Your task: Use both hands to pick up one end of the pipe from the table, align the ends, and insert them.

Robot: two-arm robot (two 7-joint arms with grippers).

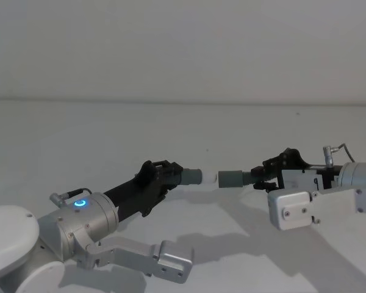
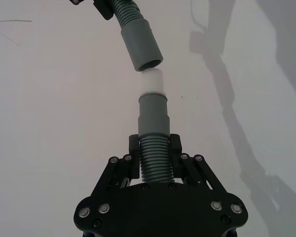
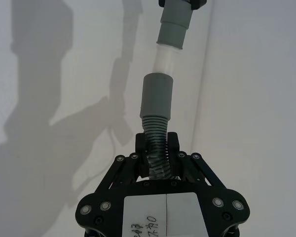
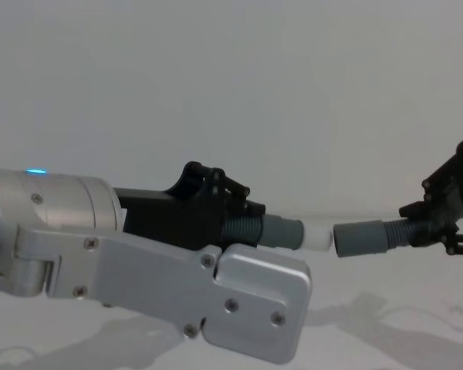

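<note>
Two dark grey ribbed pipe pieces are held in the air above the white table (image 1: 189, 128), end to end. My left gripper (image 1: 163, 177) is shut on the ribbed hose (image 2: 155, 160) just behind its grey cuff (image 2: 153, 116), which carries a white tip (image 2: 153, 83). My right gripper (image 1: 265, 177) is shut on the other hose (image 3: 156, 140) behind its open-mouthed cuff (image 3: 156, 96). The white tip (image 4: 316, 235) sits right at the mouth of the right cuff (image 4: 359, 237), nearly in line with it. It has not gone in yet. The rest of each hose is hidden by the grippers.
The left forearm with its blue-green ring light (image 1: 80, 204) lies low at the front left. The right arm's silver housing (image 1: 290, 210) hangs below the right gripper. Arm shadows fall on the bare table (image 3: 49, 113) under both grippers.
</note>
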